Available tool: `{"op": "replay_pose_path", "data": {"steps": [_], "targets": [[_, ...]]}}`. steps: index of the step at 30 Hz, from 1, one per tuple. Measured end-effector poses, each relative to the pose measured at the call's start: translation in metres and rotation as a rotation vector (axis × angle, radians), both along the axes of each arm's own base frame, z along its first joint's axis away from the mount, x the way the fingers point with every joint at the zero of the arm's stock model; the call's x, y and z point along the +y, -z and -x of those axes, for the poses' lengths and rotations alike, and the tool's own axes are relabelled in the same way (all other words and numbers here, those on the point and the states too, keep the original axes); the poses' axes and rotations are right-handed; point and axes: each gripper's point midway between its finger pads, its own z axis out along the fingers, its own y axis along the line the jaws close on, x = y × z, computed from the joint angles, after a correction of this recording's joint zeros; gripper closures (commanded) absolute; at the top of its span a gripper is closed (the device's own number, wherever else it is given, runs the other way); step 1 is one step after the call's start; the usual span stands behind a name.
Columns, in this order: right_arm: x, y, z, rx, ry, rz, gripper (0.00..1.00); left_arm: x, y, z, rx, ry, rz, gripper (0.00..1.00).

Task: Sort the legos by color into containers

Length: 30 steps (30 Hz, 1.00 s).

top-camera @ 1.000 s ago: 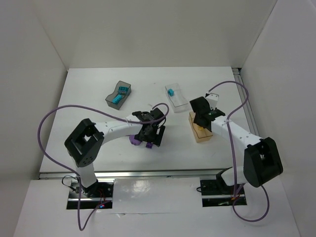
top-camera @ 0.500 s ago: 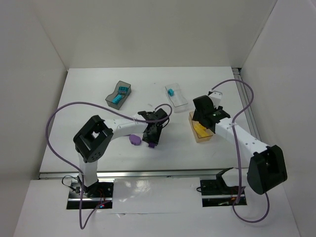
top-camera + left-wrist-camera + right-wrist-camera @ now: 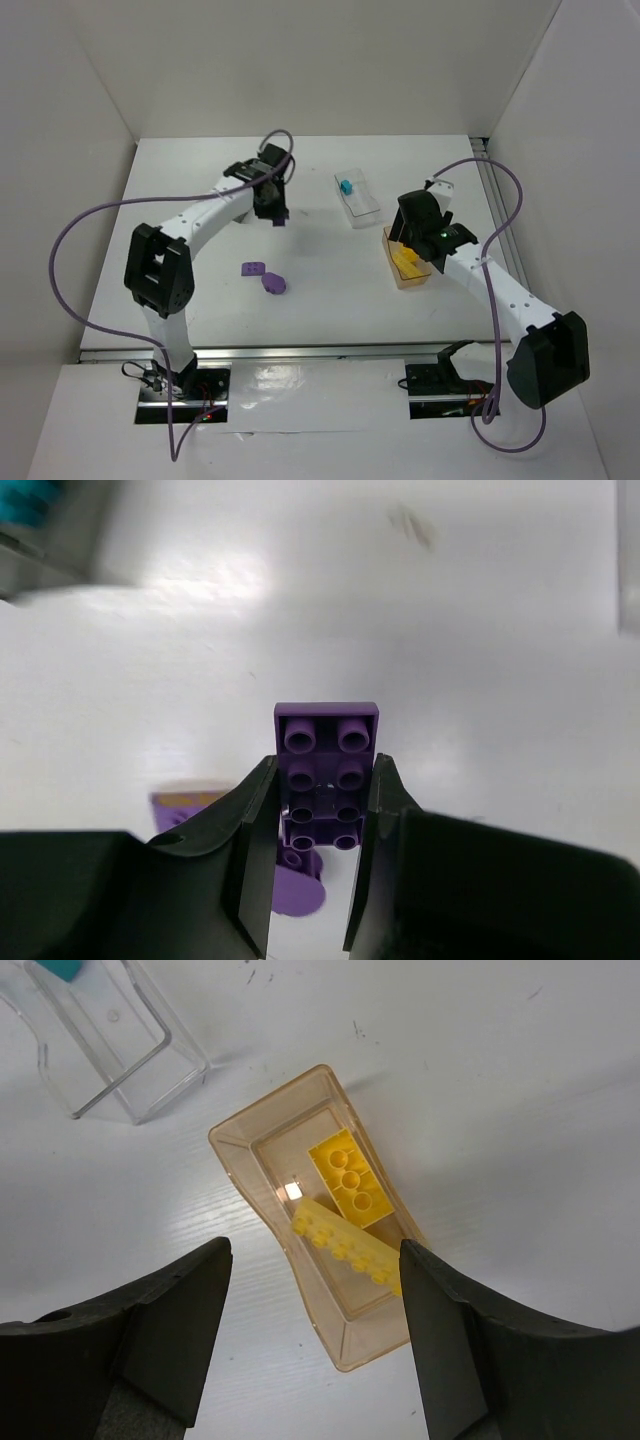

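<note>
The left tool (image 3: pixel 325 785) is clamped on a purple brick (image 3: pixel 328 742) by its long sides, studs facing the wrist camera, held above the table (image 3: pixel 480 630). A corner of the grey tub (image 3: pixel 55 550) shows just beyond it (blurred, something teal inside). Two more purple pieces lie on the table near each other: a flat one (image 3: pixel 254 268) and a rounded one (image 3: pixel 274 284). The right tool (image 3: pixel 312 1260) hangs with fingers spread above the amber tub (image 3: pixel 236 1156), which holds two yellow bricks (image 3: pixel 347 1177), one leaning on the other. Beside it the clear tub (image 3: pixel 362 205) holds a teal brick (image 3: pixel 345 186).
</note>
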Motion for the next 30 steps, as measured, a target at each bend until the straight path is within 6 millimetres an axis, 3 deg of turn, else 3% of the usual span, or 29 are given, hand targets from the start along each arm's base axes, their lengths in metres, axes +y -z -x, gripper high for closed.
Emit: {"op": "replay_pose_path", "data": {"steps": [4,8,20,24,27,30], "targets": [[0.006,-0.003,-0.001,-0.003,-0.021,-0.025,0.25,0.056,-0.038,-0.049,-0.085,-0.14,0.029,0.8],[0.007,-0.004,0.0,-0.002,-0.026,-0.029,0.25,0.081,-0.058,-0.066,-0.126,-0.184,0.042,0.8],[0.006,-0.004,0.002,0.006,-0.033,-0.024,0.25,0.046,-0.059,-0.06,-0.086,-0.06,0.136,0.8],[0.015,-0.002,0.0,0.026,-0.082,-0.035,0.26,0.041,-0.059,-0.058,-0.077,-0.039,0.158,0.8],[0.03,-0.004,-0.017,0.038,-0.137,-0.047,0.34,0.037,-0.057,-0.056,-0.072,-0.028,0.165,0.8],[0.049,-0.006,-0.047,0.038,-0.189,-0.052,0.39,0.034,-0.053,-0.054,-0.064,-0.006,0.163,0.8]]}}
